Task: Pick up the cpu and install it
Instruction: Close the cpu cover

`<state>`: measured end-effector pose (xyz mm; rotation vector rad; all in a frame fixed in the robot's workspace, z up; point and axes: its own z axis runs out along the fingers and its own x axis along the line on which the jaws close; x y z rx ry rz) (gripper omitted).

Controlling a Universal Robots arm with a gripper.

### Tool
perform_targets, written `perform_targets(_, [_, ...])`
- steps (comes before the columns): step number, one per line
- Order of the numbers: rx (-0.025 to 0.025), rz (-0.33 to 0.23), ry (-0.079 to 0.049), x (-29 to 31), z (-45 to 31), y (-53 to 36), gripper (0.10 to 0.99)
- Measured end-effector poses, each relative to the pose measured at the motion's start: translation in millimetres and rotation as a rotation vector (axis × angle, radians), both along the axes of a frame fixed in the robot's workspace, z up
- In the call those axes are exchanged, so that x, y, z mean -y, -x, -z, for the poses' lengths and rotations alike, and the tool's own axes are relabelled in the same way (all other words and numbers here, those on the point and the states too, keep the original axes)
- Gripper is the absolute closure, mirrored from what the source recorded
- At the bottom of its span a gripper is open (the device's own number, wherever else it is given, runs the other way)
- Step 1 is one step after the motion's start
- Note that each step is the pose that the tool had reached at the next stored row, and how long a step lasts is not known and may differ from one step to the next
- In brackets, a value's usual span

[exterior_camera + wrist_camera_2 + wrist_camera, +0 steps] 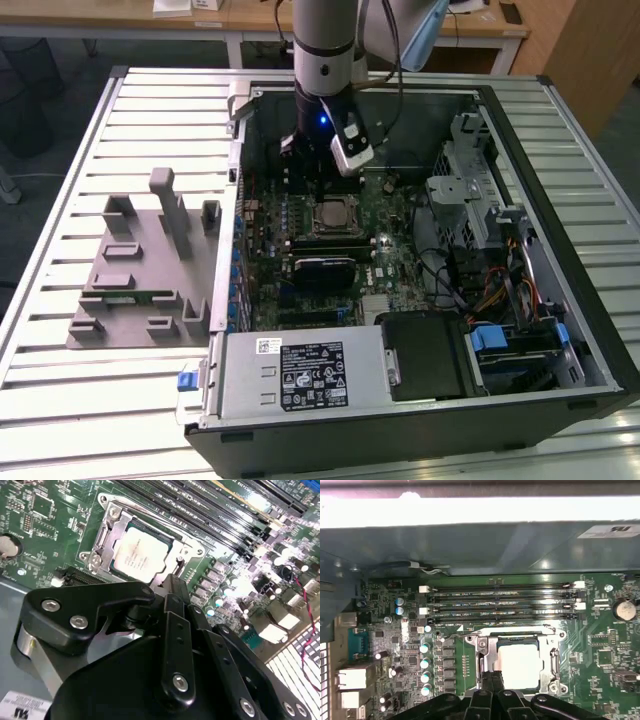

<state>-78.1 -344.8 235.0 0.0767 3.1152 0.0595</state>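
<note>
Cpu (519,666) flat in socket (554,656), silver face up, edges aligned with it; end effector (492,676) clenched empty, close above

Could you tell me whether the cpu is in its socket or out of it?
In. The cpu lies flat within the socket's metal frame in both wrist views.

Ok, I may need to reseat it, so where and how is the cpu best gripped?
Probably by two opposite edges of the cpu, jaws coming straight down from above. It lies flat, pale top up, sunk in the metal frame on the motherboard, so a sideways approach looks blocked. The frame hugs it closely, leaving the jaws little room.
</note>
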Motion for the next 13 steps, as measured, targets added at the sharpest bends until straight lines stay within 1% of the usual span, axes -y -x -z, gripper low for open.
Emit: perform_targets(13, [0.0030, 0.000, 0.000, 0.0, -24.6, 0.0, 0.980])
